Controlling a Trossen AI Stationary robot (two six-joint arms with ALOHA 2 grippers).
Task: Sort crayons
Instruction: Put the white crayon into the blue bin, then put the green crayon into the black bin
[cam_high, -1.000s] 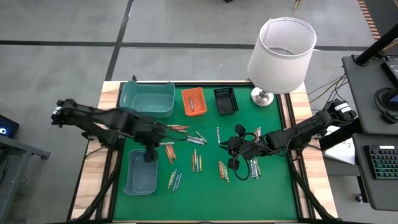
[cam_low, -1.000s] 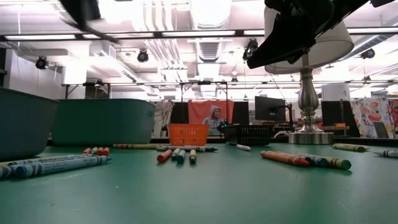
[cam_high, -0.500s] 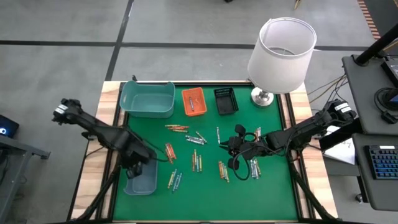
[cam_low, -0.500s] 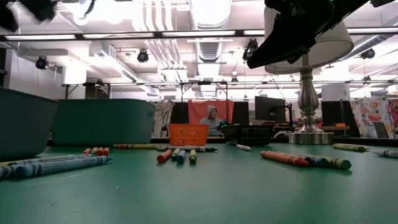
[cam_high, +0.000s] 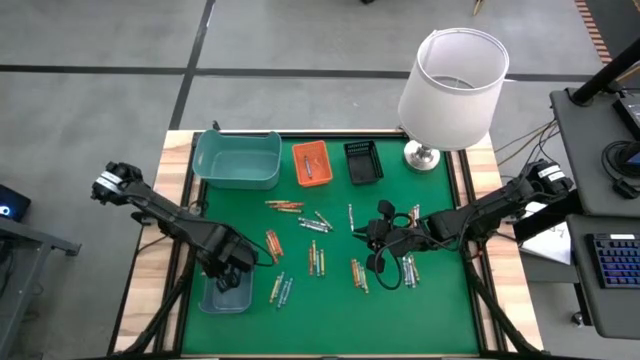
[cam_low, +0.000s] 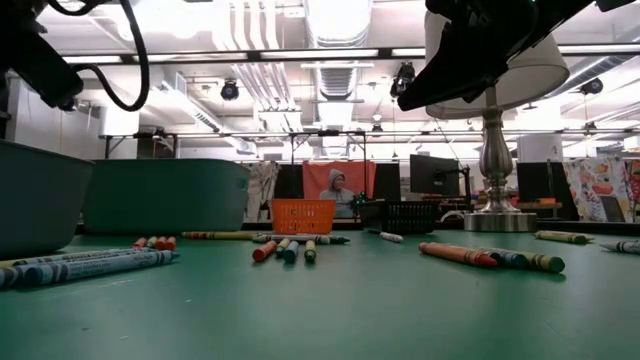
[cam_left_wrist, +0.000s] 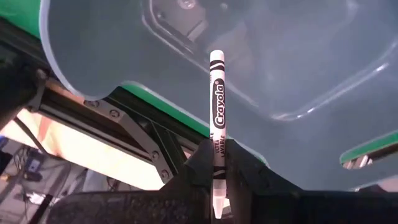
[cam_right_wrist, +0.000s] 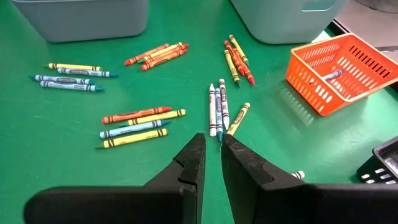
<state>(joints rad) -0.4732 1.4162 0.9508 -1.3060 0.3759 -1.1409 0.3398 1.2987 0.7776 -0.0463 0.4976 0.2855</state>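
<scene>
Many crayons (cam_high: 315, 255) lie loose on the green mat, in red, orange, yellow, blue and white (cam_right_wrist: 134, 124). My left gripper (cam_high: 228, 268) hangs over the near teal tray (cam_high: 222, 295) at the table's near left, shut on a white crayon (cam_left_wrist: 217, 106). My right gripper (cam_right_wrist: 211, 152) hovers right of centre above the mat (cam_high: 378, 240). Its fingers stand a narrow gap apart with nothing between them, above a short row of white and teal crayons (cam_right_wrist: 217, 112). My left gripper pinches the white crayon near one end (cam_left_wrist: 215, 177) between its two fingers. The crayon runs along the fingers and sticks out past their tips. Its free end (cam_left_wrist: 216, 59) points steeply down into the tray, and it is lifted clear.
A second teal tray (cam_high: 237, 160), an orange tray (cam_high: 310, 163) holding a crayon and a black tray (cam_high: 363, 162) stand along the far edge. A lamp with a white shade (cam_high: 452, 80) stands at the far right corner. Cables loop around my right gripper.
My left gripper has swung from over the mat's left middle toward the table's near left corner and gone down over the near teal tray, rolling and tipping downward as it went. My right arm has kept still.
</scene>
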